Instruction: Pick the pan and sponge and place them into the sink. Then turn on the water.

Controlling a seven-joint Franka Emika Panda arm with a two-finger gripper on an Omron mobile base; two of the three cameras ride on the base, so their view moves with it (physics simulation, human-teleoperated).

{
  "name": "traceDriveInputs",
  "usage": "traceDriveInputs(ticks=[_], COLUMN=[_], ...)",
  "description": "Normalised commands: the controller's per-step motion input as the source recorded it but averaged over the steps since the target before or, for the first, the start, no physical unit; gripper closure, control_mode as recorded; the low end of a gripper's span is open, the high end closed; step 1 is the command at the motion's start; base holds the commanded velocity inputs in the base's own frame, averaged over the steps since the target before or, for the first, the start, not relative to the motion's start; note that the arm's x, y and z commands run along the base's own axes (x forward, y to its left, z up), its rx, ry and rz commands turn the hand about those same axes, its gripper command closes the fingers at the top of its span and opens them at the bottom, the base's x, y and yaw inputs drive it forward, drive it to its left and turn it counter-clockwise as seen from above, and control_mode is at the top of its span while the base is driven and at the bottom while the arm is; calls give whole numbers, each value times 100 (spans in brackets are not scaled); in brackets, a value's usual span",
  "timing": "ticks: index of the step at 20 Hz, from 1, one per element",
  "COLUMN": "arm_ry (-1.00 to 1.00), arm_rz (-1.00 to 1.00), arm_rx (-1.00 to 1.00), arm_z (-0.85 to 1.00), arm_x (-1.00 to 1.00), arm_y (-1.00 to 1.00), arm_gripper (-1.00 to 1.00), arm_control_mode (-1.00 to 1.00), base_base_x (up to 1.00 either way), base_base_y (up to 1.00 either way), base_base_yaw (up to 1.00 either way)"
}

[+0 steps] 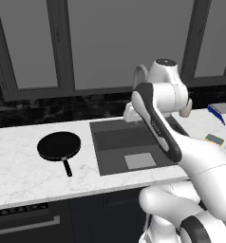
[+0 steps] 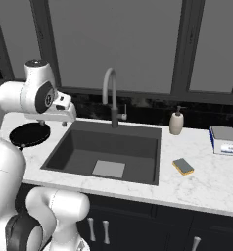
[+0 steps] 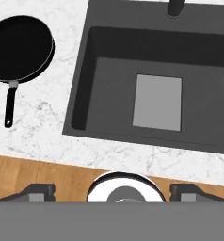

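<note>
Sponge (image 2: 183,166) clearest right base; pan (image 3: 20,47) hand view.

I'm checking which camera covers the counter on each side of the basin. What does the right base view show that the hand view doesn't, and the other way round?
Right base view alone: the sponge lying on the counter right of the sink, a white soap pump bottle, a blue-and-white flat stack, and the faucet's full arch. Hand view alone: the pan's whole thin handle, and wooden floor below the counter edge. Both: the empty sink with its light grey plate, no water seen, and the pan on the counter left of it.
</note>
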Motion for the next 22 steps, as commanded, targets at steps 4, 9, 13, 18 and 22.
traceDriveInputs(ticks=[4, 9, 13, 18, 22], arm_ry=[2, 3, 10, 13, 10], arm_rz=[6, 1, -1, -4, -7], arm_rx=[-2, -2, -1, 0, -4], arm_z=[-39, -36, -39, -41, -33], arm_x=[-33, -3, 20, 32, 53], arm_y=[100, 100, 100, 90, 97], arm_gripper=[-100, -100, -100, -100, -100], arm_control_mode=[-100, -100, -100, -100, -100], base_base_x=[0, 0, 0, 0, 0], base_base_y=[0, 0, 0, 0, 0], base_base_yaw=[0, 0, 0, 0, 0])
